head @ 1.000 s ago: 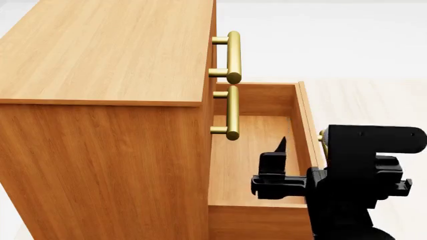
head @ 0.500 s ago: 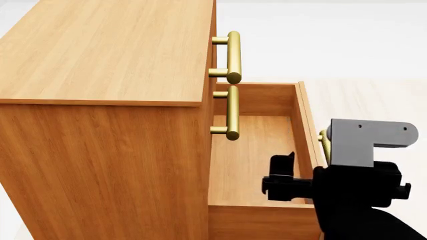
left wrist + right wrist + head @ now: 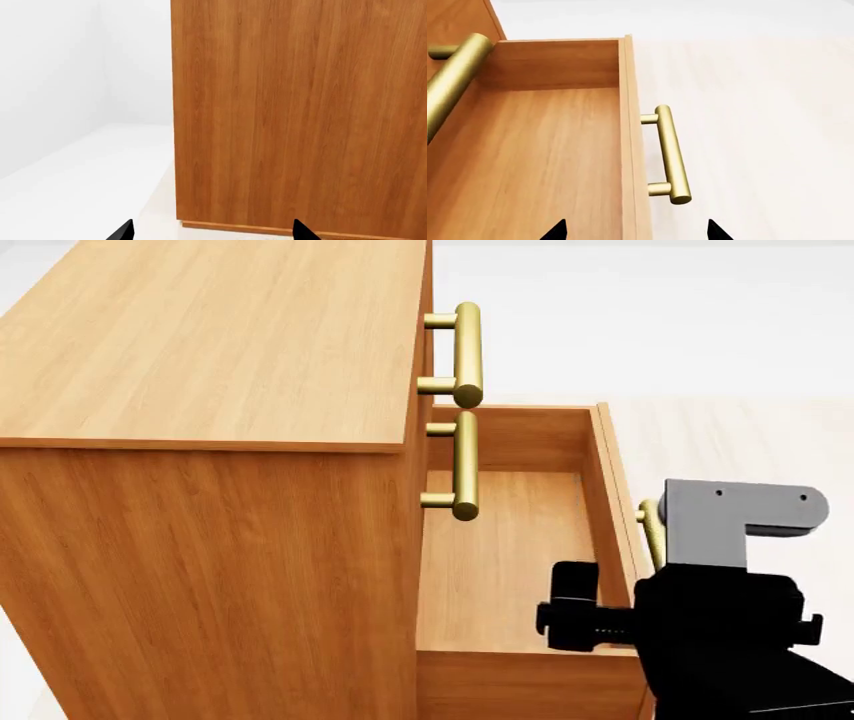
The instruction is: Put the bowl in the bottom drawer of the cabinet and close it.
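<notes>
Hovering over the pulled-out bottom drawer (image 3: 514, 540), right claw (image 3: 636, 231) spread wide, empty; left claw (image 3: 210, 232) likewise wide.

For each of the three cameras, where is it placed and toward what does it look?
Head view: from the robot's head, down on the cabinet top and side and the open bottom drawer; right gripper shows.
Left wrist view: near the left gripper, facing the cabinet's plain side; only fingertips show.
Right wrist view: near the right gripper, over the drawer's front edge; fingertips show.
Head and right wrist views share the drawer and its handle.

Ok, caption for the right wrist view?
Open right gripper straddling the front panel of the empty, pulled-out bottom drawer near its brass handle.
</notes>
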Controlling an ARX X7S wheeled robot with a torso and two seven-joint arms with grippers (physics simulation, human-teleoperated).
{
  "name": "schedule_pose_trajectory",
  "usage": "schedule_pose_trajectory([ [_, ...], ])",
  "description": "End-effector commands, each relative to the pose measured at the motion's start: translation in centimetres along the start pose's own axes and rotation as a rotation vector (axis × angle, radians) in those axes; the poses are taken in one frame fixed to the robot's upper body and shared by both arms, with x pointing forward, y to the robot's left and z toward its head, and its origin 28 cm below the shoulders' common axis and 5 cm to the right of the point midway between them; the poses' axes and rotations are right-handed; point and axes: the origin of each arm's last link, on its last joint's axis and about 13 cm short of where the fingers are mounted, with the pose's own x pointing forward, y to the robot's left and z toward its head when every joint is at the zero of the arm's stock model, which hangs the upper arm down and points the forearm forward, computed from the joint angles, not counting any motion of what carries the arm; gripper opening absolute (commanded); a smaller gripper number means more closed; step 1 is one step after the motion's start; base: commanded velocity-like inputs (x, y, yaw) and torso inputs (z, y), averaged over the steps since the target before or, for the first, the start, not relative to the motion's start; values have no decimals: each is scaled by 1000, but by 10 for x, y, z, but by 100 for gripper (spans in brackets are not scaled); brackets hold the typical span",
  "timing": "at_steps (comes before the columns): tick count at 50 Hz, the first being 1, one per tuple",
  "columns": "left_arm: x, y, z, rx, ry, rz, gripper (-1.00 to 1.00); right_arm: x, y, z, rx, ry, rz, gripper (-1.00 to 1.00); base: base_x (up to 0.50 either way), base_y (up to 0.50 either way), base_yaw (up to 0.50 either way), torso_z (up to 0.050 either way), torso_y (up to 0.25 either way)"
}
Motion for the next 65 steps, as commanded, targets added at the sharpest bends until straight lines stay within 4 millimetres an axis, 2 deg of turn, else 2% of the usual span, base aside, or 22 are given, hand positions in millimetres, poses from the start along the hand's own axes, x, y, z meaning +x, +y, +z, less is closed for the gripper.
schedule_pose_trajectory([
  [1,0,1,-2,-1,-1,0,100,6,-4,-2,-9,54,10,100,0,0,0,0,0],
  [18,0,1,-1,-1,0,1,100,23,-9,-18,-1,119,-9,100,0,0,0,0,0],
  [29,1,1,-1,-2,0,1,100,26,-11,-17,17,118,-29,100,0,0,0,0,0],
  [37,0,0,-1,-1,0,2,100,30,-20,-17,36,101,-137,100,0,0,0,0,0],
  [65,0,0,0,-1,0,4,100,33,-29,-21,19,99,-184,100,0,0,0,0,0],
])
